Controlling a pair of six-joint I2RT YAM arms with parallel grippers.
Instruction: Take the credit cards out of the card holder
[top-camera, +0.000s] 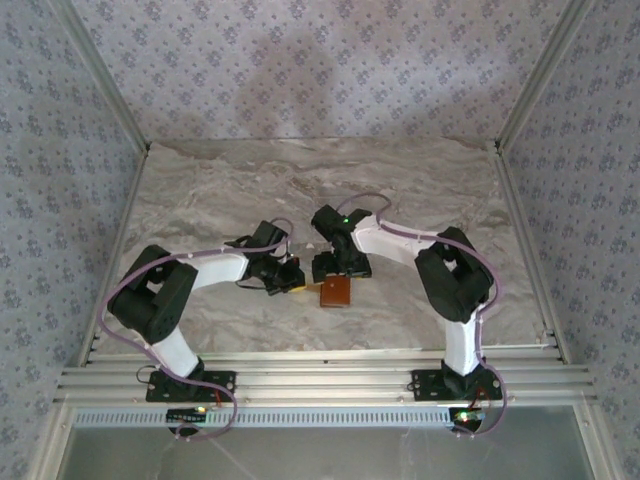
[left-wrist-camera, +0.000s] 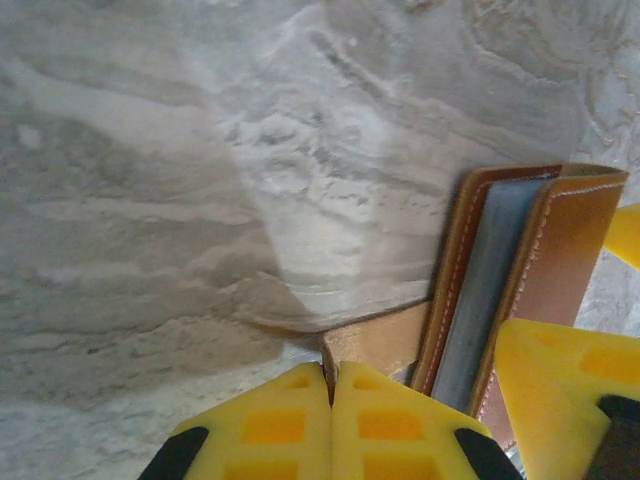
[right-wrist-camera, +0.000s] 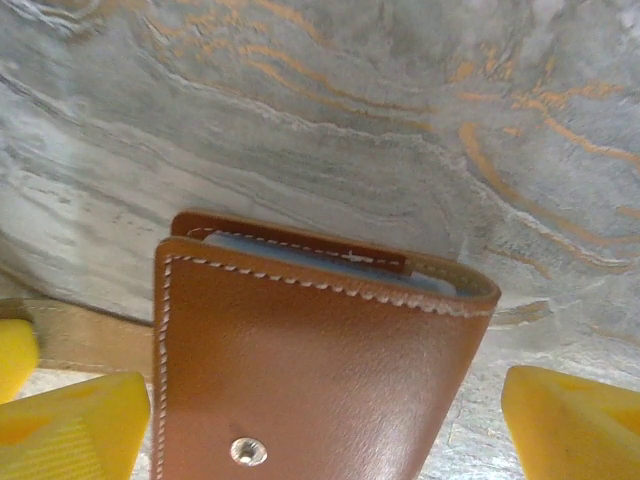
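Straddling the card holder edge to edge, right jaws gape; left jaws clench its strap.

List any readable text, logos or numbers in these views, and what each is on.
No text can be read in these views.
card holder: plain brown leather with pale stitching, no lettering or logo.
snap stud: bare metal, and any marking on it is too small to tell.
patterned walls: a repeating motif, no words.
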